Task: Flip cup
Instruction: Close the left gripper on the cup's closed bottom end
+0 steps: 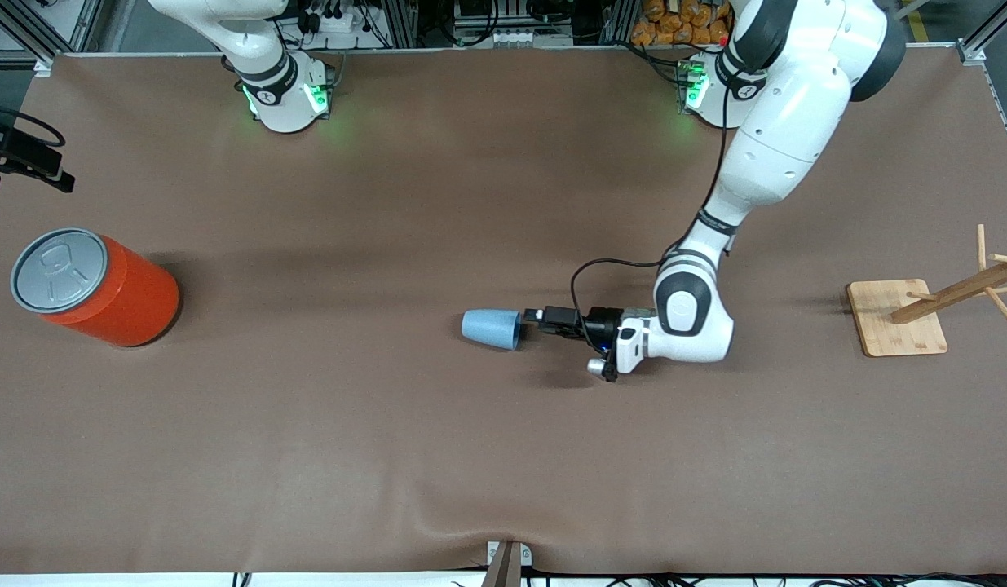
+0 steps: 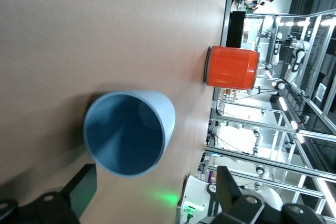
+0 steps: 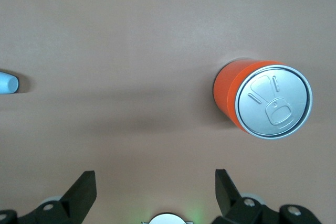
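The light-blue cup (image 1: pixel 491 328) lies on its side mid-table, with its mouth turned toward the left arm's end. My left gripper (image 1: pixel 529 316) is held level, low over the table, right at the cup's mouth. In the left wrist view the cup (image 2: pixel 128 132) shows its deep-blue inside. The left gripper (image 2: pixel 155 190) is open, and its dark fingers (image 2: pixel 81 187) stand apart, touching nothing. My right gripper (image 3: pixel 155 192) is open and empty, high above the table, and waits. The cup's tip shows at the edge of the right wrist view (image 3: pixel 7 83).
A big orange can (image 1: pixel 95 287) with a grey pull-tab lid stands near the right arm's end, also in the right wrist view (image 3: pixel 262 100) and left wrist view (image 2: pixel 231 66). A wooden peg stand (image 1: pixel 898 316) sits at the left arm's end.
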Motion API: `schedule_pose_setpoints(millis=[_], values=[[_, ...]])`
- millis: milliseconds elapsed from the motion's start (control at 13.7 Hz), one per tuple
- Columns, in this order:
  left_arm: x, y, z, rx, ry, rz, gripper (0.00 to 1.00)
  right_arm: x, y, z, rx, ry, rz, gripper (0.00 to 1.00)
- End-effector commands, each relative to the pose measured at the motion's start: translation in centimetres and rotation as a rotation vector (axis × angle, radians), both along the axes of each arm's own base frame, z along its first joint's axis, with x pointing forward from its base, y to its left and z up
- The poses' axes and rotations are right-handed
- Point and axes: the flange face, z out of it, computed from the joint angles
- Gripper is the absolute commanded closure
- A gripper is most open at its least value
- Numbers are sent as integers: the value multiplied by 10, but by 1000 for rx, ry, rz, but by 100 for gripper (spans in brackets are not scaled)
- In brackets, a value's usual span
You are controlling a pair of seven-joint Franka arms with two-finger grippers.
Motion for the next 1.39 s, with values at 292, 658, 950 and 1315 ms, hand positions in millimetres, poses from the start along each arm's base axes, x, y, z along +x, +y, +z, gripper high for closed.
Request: schedule_pose_setpoints(millis=[292, 658, 950, 1315], values=[[-5, -22, -9, -25, -1, 18, 4, 3, 9, -2, -3, 1, 25, 0], [-2, -35, -8, -32, -17, 20, 15, 3, 21, 0, -6, 1, 54, 0], [0, -43, -2, -35, -29, 37, 60, 2, 18, 7, -13, -15, 47, 0], [16, -46, 25, -14, -85, 60, 100, 2, 19, 6, -20, -13, 45, 0]])
